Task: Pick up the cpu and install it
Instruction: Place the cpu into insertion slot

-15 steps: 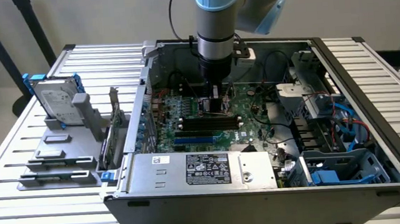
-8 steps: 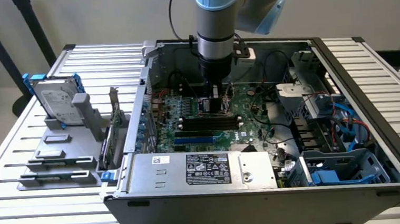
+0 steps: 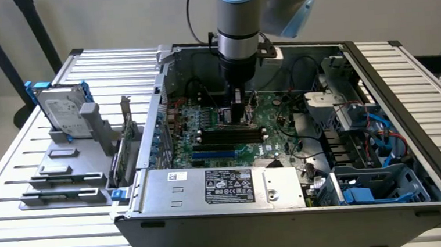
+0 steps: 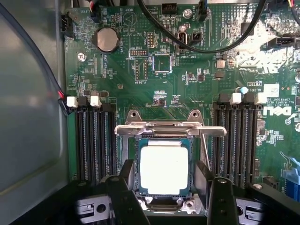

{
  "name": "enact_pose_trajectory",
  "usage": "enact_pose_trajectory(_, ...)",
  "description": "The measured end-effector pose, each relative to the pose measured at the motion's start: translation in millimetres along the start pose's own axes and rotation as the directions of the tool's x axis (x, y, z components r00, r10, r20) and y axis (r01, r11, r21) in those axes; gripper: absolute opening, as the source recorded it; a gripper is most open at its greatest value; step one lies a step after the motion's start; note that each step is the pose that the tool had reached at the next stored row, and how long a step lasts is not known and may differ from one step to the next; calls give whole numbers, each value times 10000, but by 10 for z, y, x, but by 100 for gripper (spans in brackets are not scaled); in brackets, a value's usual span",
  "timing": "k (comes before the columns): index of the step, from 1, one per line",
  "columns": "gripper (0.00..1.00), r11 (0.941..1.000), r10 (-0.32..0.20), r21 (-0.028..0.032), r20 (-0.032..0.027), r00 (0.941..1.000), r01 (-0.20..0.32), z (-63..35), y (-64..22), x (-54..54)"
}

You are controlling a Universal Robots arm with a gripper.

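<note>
Straddling one cpu (image 4: 164,169) in the socket (image 4: 169,130), the tool's (image 4: 172,204) two fingers (image 4: 123,199) stand wide.

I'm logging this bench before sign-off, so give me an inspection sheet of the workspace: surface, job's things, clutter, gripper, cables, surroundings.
Surface: slatted metal table bearing an open computer case.
Job's things: cpu lies flat in the motherboard socket, metal top up; the retaining bracket is not closed over it.
Clutter: hard drive with blue brackets stands upright in a grey holder, outside the case on the exterior view's left.
Gripper: gripper open, low over the socket, fingers on either side of the cpu.
Cables: black cables loop over the board; blue cables inside the case at the exterior view's right.
Surroundings: pale wall; black stand poles at the exterior view's upper left.
</note>
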State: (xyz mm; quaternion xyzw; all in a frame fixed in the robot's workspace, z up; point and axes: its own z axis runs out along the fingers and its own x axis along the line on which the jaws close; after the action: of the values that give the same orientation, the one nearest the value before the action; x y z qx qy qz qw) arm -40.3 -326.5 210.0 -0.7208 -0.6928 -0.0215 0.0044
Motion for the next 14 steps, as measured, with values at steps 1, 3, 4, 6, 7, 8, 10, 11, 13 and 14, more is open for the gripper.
enact_pose_trajectory(1,62,10000,1,2,-1,10000,-1,-22,0,1)
enact_pose_trajectory(3,62,10000,2,7,0,10000,-2,-70,1,2)
enact_pose_trajectory(4,62,10000,1,8,-2,10000,-1,-97,0,3)
enact_pose_trajectory(6,62,10000,3,15,-5,10000,-3,-135,-10,2)
enact_pose_trajectory(7,62,10000,3,21,-9,10000,-3,-148,-19,1)
enact_pose_trajectory(8,62,10000,4,28,-15,10000,-4,-158,-32,-2)
enact_pose_trajectory(10,60,10000,5,45,-25,10000,-5,-171,-69,-8)
enact_pose_trajectory(11,54,10000,5,54,-28,10000,-5,-178,-90,-12)
enact_pose_trajectory(13,47,10000,6,73,-38,10000,-6,-191,-135,-19)
enact_pose_trajectory(14,47,10000,7,83,-42,10000,-7,-197,-158,-23)
